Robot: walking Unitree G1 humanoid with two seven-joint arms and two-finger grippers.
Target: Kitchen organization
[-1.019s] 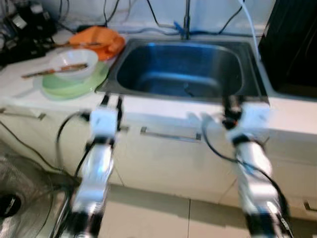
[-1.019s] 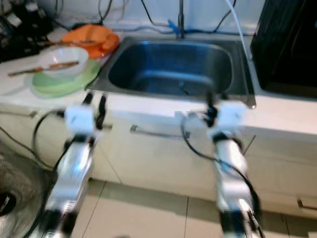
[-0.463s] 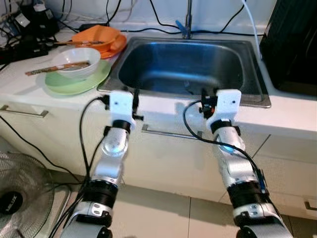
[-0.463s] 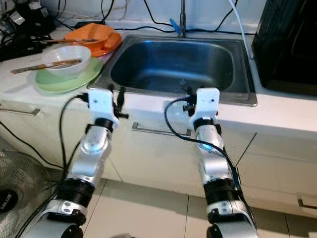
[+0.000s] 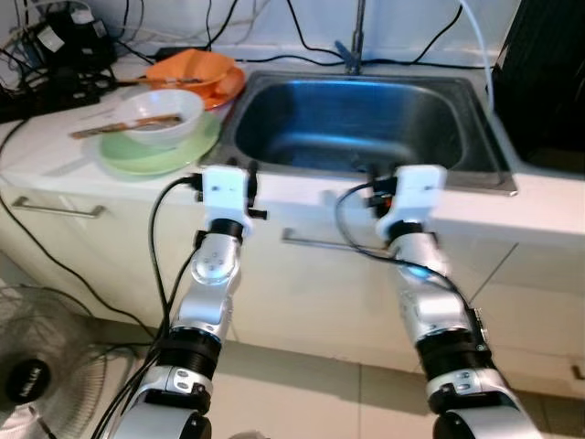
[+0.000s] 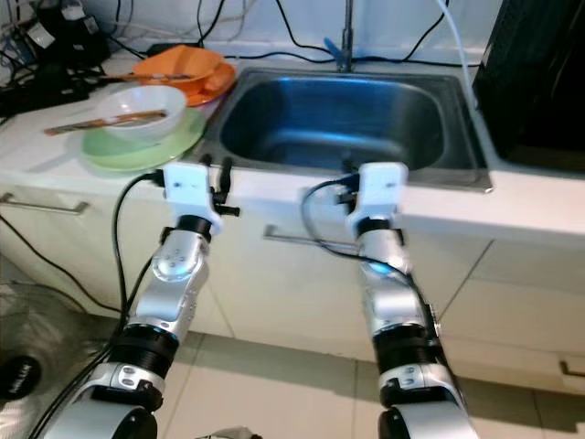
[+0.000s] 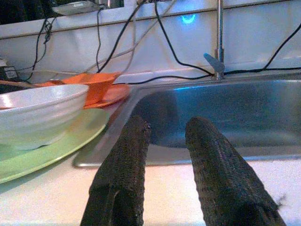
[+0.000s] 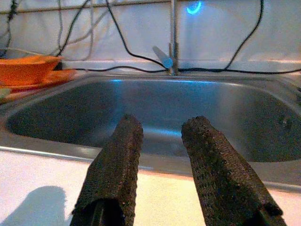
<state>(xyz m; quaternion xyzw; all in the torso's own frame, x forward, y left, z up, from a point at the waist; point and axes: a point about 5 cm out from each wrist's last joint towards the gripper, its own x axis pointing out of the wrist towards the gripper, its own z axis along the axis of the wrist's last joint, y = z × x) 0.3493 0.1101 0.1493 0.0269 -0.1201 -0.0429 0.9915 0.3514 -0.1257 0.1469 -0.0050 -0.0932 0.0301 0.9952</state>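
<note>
A white bowl [image 5: 164, 110] with chopsticks [image 5: 128, 125] across it sits on a green plate [image 5: 137, 157] on the counter, left of the steel sink [image 5: 302, 128]. Behind them lies an orange plate [image 5: 196, 69] with an orange bowl on it. My left gripper [image 7: 164, 125] is held up at the counter's front edge, near the sink's left corner, open and holding nothing. My right gripper [image 8: 162, 125] is level with it at the middle of the sink's front rim, also open and holding nothing.
A faucet [image 5: 356, 37] stands behind the sink, with cables along the wall. A black appliance [image 5: 548, 82] fills the counter at the right. Dark devices and cords [image 5: 55, 46] crowd the back left. A drawer handle [image 5: 320, 242] runs below the counter edge, and a fan [image 5: 37, 366] stands on the floor at the left.
The blurred view has steadied and shifted a little, so the camera moved. Both arms have drawn closer together and now hold at the counter edge. The dishes have not moved.
</note>
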